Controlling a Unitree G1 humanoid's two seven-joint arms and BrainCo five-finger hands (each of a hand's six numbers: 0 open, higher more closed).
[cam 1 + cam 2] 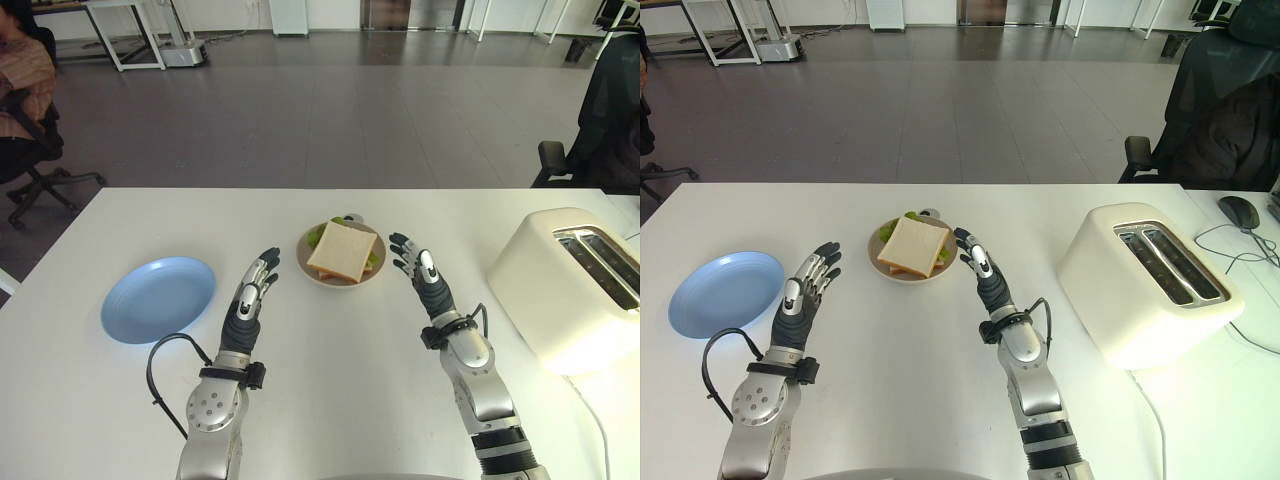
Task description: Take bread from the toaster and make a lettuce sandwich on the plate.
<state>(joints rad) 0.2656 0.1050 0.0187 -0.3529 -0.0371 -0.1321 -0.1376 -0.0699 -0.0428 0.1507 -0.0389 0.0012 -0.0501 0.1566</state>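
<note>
A square slice of white bread (342, 252) lies over ruffled green lettuce (317, 237) on a round tan plate (304, 256) at 12 o'clock on the smooth white counter (340, 380). The left hand (252, 297) and right hand (425, 278) hover at the plate's left and right, fingers straight and spread, holding nothing. A glossy round blue plate (158, 297) sits at 9 o'clock. A rounded cream toaster (545, 290) with two slots sits at 3 o'clock. The right eye view catches a dark computer mouse (1238, 211) beyond the toaster.

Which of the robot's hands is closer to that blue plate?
Left. The left hand is just to the right of the blue plate. The right hand is farther off, past the sandwich, on the toaster side.
</note>
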